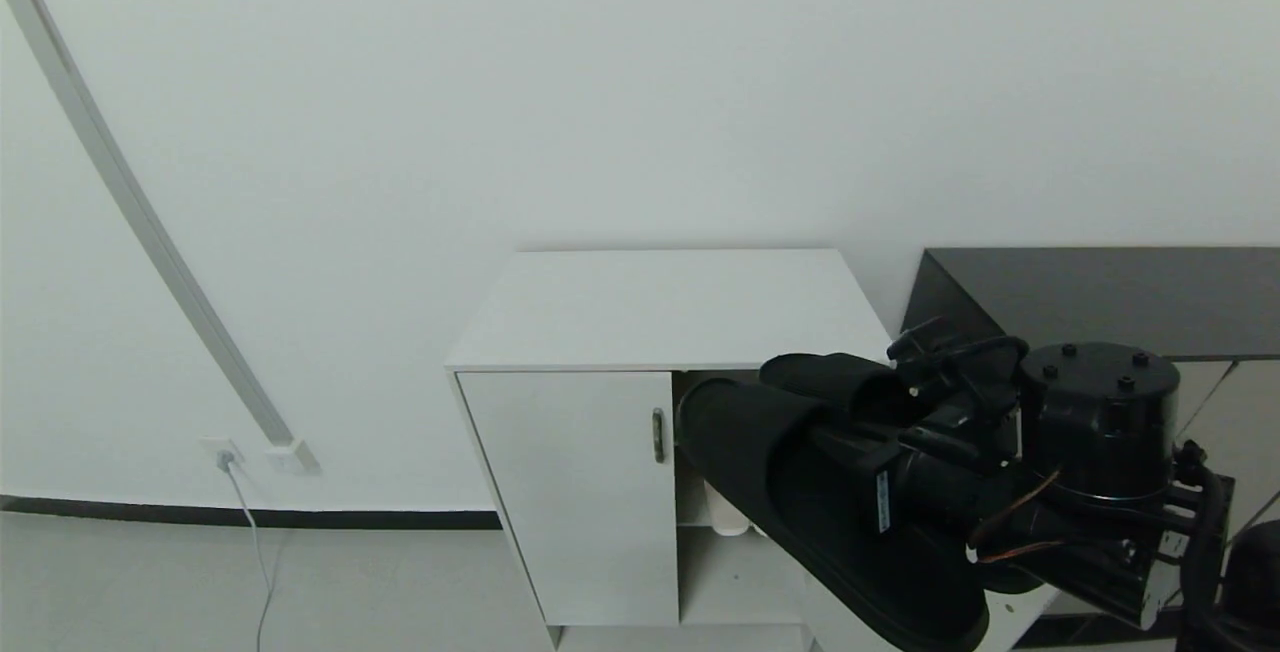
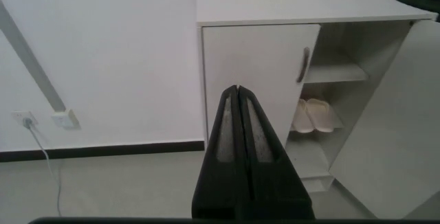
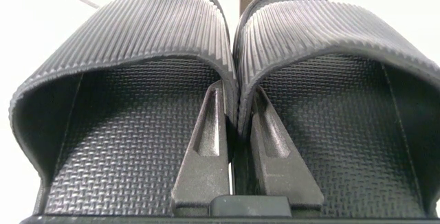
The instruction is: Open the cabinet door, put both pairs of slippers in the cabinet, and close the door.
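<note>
A white cabinet (image 1: 660,307) stands against the wall. Its left door (image 1: 570,492) is closed and its right door (image 2: 392,135) is swung open. A pair of white slippers (image 2: 314,115) lies on a shelf inside. My right gripper (image 3: 236,97) is shut on a pair of black slippers (image 1: 800,472), one finger (image 3: 206,148) inside each, pinching their adjoining strap sides together. The pair hangs in front of the open right half, toes towards the cabinet. My left gripper (image 2: 237,90) is shut and holds nothing. It is some way in front of the closed door (image 2: 261,66).
The closed door has a dark handle (image 1: 658,435) at its inner edge. A dark table (image 1: 1100,297) adjoins the cabinet on the right. On the wall at the left are a slanted conduit (image 1: 130,202) and a socket (image 1: 222,454) with a cable hanging to the floor.
</note>
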Available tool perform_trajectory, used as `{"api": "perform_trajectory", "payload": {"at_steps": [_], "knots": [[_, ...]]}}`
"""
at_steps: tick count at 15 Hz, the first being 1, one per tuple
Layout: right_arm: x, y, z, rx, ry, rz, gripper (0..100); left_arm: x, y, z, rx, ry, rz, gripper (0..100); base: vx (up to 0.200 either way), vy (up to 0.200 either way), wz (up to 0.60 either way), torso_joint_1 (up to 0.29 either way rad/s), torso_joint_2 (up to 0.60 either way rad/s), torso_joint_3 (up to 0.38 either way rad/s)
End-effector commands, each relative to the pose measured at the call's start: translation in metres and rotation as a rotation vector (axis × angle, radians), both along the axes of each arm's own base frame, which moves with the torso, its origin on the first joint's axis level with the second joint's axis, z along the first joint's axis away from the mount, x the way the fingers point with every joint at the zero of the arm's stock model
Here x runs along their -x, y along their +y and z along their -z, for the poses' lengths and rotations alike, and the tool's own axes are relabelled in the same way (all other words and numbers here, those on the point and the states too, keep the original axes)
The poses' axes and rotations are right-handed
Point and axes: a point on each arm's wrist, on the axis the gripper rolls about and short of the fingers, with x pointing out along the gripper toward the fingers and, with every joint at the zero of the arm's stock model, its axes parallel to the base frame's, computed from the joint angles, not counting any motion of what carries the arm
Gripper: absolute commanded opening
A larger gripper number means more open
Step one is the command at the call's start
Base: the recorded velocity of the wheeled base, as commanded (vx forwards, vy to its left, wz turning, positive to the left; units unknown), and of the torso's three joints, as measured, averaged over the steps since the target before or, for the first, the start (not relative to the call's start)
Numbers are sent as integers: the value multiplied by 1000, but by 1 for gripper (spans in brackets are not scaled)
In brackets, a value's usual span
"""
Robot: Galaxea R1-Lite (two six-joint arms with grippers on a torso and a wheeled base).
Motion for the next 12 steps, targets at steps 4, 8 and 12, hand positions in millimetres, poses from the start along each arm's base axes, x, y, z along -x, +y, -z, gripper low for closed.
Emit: {"api": "perform_trajectory", "payload": {"at_steps": [4, 8, 12], "knots": [[0, 0, 0, 0, -2, -1, 0, 0, 0, 0, 0, 0, -1, 0, 0, 0, 0, 0, 0, 0], [1, -1, 0, -7, -15, -3, 0, 0, 0, 0, 0, 0, -1, 0, 0, 0, 0, 0, 0, 0], [1, -1, 6, 10, -20, -6, 0, 0, 0, 0, 0, 0, -1, 0, 0, 0, 0, 0, 0, 0]]}}
